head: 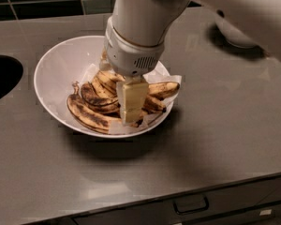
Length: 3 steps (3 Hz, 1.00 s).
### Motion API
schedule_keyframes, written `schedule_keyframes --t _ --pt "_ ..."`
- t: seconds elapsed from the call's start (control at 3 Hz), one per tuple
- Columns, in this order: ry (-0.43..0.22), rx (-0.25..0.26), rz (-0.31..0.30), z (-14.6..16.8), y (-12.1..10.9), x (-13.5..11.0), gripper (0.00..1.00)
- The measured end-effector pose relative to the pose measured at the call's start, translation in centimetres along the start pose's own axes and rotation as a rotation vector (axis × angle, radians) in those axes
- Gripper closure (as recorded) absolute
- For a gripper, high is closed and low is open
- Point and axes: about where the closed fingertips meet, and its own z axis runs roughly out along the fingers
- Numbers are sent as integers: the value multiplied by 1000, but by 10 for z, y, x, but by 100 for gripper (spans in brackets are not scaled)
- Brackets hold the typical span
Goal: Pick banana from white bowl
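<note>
1. Far left of the view: one dark sink cutout (0, 78) in the grey countertop (215, 139), well apart from the work.
2. White bowl (43, 78): one, wide and shallow, lined with white paper (172, 78), left of centre on the counter.
3. The banana (91, 117): the strongly curved, heavily blotched one. It lies on the near-left side of the bowl, outermost of the pile.
4. Key relation: the banana sits left of the gripper and slightly toward the camera. Its long axis runs from upper left to lower right, following the bowl's near wall. Its right end reaches just beside the gripper tip, and I can't tell whether they touch.
5. Gripper (131, 112): one, pointing down at a slight tilt into the bowl, tip low among the fruit at mid-pile. It is wide open and has hold of nothing.
6. Other bananas (163, 89): straighter and less blackened, behind and on both sides of the gripper. I count at least five bananas in all. They overlap and the arm hides part of the pile, so that count is not firm.
7. Drawer handle (191, 204): one, under the counter edge.
8. Second bowl (234, 34): one, far right at the back, partly hidden by the arm.
9. My read: any grasp should go across the banana's axis, so the wrist yaw matters.
</note>
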Motion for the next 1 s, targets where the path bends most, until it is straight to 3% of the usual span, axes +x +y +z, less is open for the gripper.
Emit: schedule_keyframes --t 1.0 --pt "22 -5 24 5 0 5 30"
